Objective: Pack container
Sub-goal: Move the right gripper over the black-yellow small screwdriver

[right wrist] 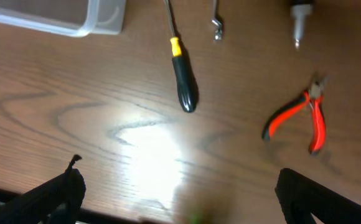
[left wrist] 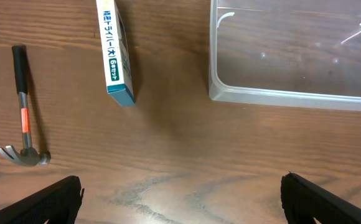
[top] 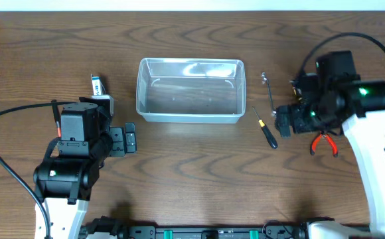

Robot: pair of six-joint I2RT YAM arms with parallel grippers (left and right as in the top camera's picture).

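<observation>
The clear plastic container (top: 141,99) sits empty at the table's middle back. Its near wall shows in the left wrist view (left wrist: 280,95) and one corner in the right wrist view (right wrist: 103,22). My left gripper (top: 130,141) (left wrist: 180,202) is open and empty, over bare wood to the container's front left. My right gripper (top: 283,121) (right wrist: 177,196) is open and empty, to the container's right. A black-handled screwdriver (top: 267,131) (right wrist: 182,78) lies just ahead of it, and red-handled pliers (top: 324,143) (right wrist: 299,118) lie to its right.
A blue-and-white box (top: 97,85) (left wrist: 115,53) lies left of the container. A small hammer (left wrist: 23,118) lies left of the box, partly hidden under my left arm in the overhead view. A thin metal key (top: 267,85) (right wrist: 216,22) and a small bit (right wrist: 299,22) lie beyond the screwdriver.
</observation>
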